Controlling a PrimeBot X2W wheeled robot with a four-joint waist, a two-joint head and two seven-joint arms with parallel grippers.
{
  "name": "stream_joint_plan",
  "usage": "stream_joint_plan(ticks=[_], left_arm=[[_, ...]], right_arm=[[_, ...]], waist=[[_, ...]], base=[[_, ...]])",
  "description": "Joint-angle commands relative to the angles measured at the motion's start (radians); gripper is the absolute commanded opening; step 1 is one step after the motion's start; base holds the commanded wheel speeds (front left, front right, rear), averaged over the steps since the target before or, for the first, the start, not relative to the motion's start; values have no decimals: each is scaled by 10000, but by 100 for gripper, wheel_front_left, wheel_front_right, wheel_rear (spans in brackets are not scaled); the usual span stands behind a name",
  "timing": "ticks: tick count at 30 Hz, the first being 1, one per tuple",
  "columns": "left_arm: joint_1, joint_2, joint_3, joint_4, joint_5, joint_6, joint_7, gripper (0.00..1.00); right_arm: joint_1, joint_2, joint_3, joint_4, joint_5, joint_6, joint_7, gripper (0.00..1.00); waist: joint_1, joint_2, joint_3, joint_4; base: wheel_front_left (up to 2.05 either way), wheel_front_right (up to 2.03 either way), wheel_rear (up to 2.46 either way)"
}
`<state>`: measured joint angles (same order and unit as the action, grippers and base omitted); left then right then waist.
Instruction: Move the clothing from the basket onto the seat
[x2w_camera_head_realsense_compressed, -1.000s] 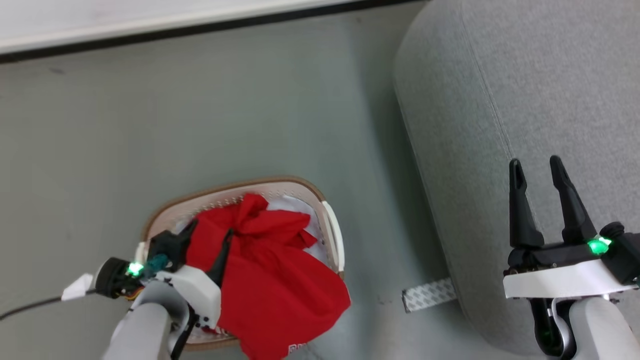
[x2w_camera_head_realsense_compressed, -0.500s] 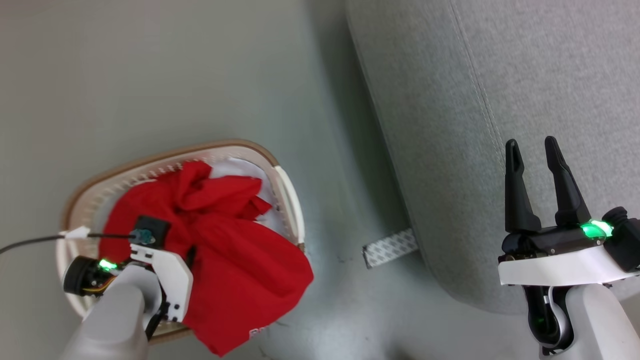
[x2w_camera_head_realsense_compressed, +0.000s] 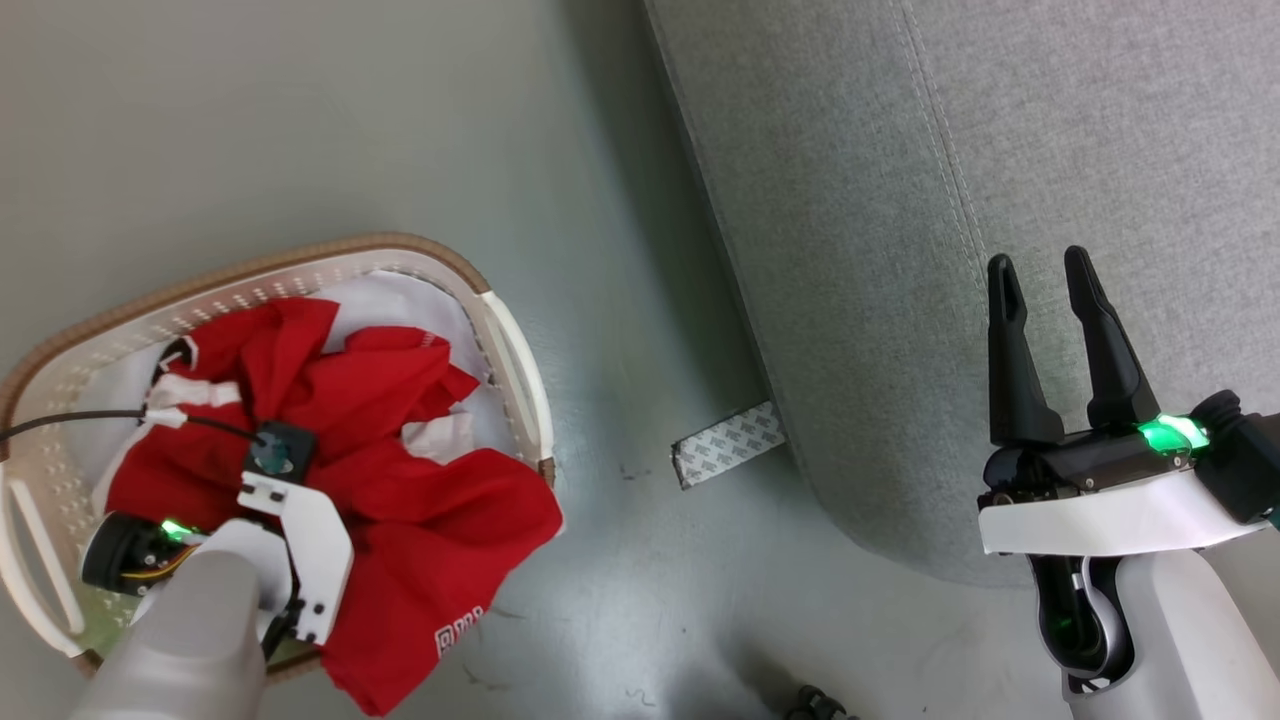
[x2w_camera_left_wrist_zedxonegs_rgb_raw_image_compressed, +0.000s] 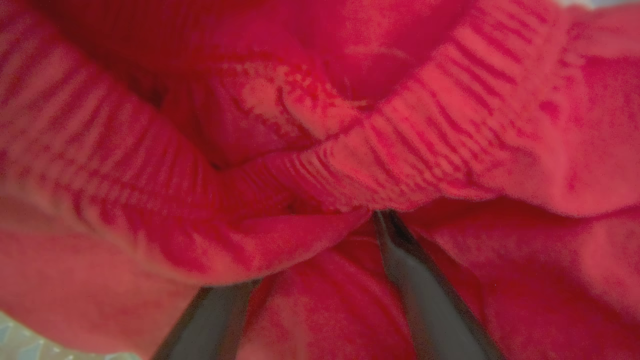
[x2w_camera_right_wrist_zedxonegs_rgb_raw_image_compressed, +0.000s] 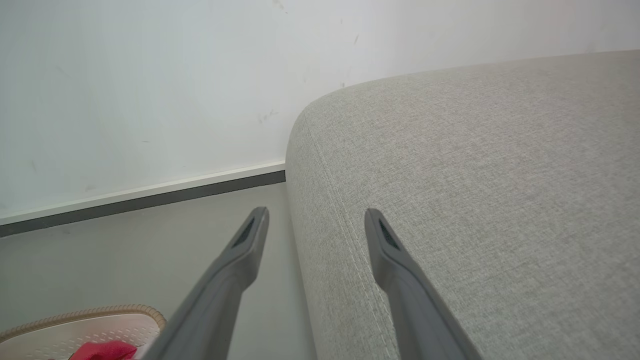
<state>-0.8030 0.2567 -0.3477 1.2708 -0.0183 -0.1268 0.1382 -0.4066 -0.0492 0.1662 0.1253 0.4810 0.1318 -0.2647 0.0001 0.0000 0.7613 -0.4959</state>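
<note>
With left gripper (x2w_camera_left_wrist_zedxonegs_rgb_raw_image_compressed: 315, 260) spread in the clothing (x2w_camera_head_realsense_compressed: 400, 440) and right gripper (x2w_camera_head_realsense_compressed: 1045, 300) released too, sink deeper into the basket (x2w_camera_head_realsense_compressed: 300, 250) and pinch a thick fold.

The clothing (x2w_camera_head_realsense_compressed: 450, 520), bright red garments with a few white panels, lies crumpled in a heap in the basket (x2w_camera_head_realsense_compressed: 280, 285); one red piece with a white printed mark near its hem spills over the rim. The oval cream-white basket, with perforated walls, a brown rim and side handles, stands upright on the floor (x2w_camera_head_realsense_compressed: 300, 120), left of the seat (x2w_camera_head_realsense_compressed: 900, 150) and apart from it. The seat is large, light grey woven fabric with a rounded corner and a stitched seam.
</note>
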Motion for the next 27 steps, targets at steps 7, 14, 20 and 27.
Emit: stream_joint_plan(ticks=[7, 14, 20, 27], left_arm=[[33, -113, -162, 107, -181, -16, -246, 0], [406, -569, -152, 132, -507, -35, -857, 0], [971, -1211, -190, 132, -1039, -43, -1844, 0], [1754, -1799, -753, -354, -2115, -26, -2831, 0]], right_arm=[[-126, -24, -107, 136, -46, -21, 5, 100], [17, -27, -264, 371, -443, -21, 5, 100], [394, -30, -529, 502, -936, -21, 5, 100], [931, -32, -729, 717, -1389, -21, 7, 100]], waist=[[-1, 0, -126, 39], [-1, 0, -1351, 463], [-1, 0, -2838, 1024], [-1, 0, -4559, 1948]], base=[[0, 0, 0], [0, 0, 0], [0, 0, 0], [0, 0, 0]])
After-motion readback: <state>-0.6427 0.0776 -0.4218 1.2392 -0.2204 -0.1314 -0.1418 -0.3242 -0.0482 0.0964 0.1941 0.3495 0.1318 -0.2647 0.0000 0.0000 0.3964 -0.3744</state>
